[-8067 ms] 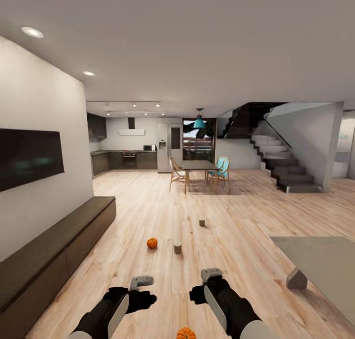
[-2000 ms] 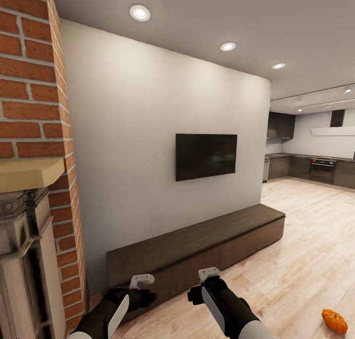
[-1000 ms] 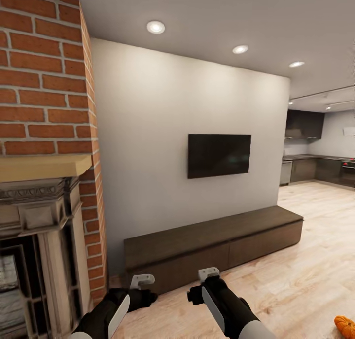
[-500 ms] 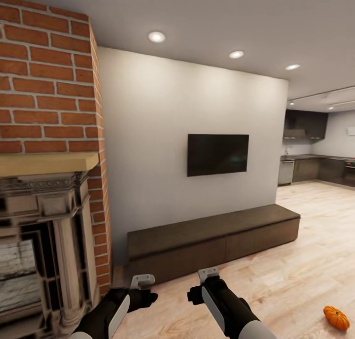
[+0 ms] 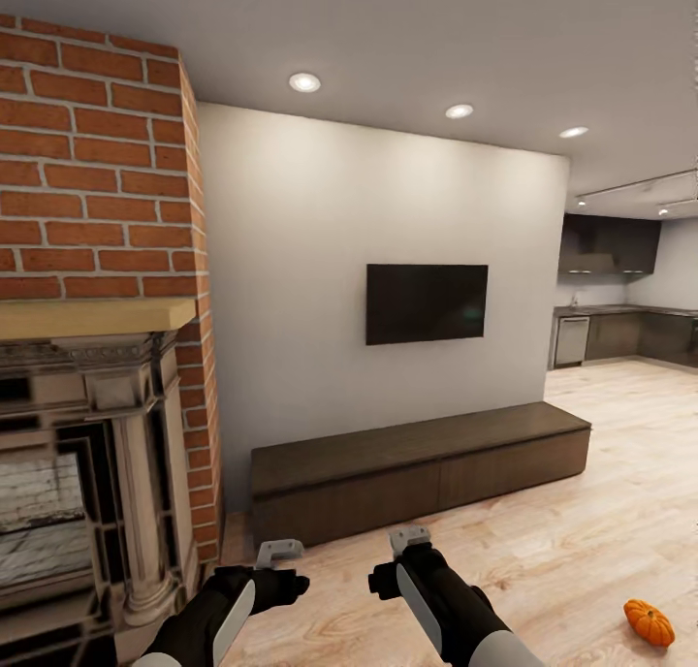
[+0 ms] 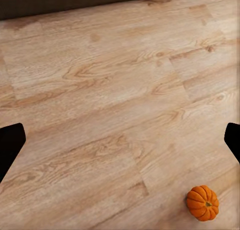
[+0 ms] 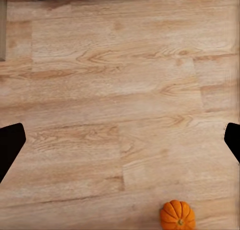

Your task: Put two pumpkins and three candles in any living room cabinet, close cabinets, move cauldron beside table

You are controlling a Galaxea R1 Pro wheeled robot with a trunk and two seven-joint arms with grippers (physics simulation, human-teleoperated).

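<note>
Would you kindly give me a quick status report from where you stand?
Both pincers, left and right, open and empty. Pumpkin on floor, to the right. Cabinet ahead, drawers shut. Nothing in the way.

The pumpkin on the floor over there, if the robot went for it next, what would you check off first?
1. Pumpkin in sight, sitting upright on the wood floor: ok.
2. Left end effector open with nothing in it: ok.
3. Right end effector open with nothing in it: ok.
4. Floor between the arms and the pumpkin free of obstacles: ok.
5. Cabinet under the TV has a drawer open to receive it: not ok, all fronts look shut.
6. Candles located: cannot tell.
</note>
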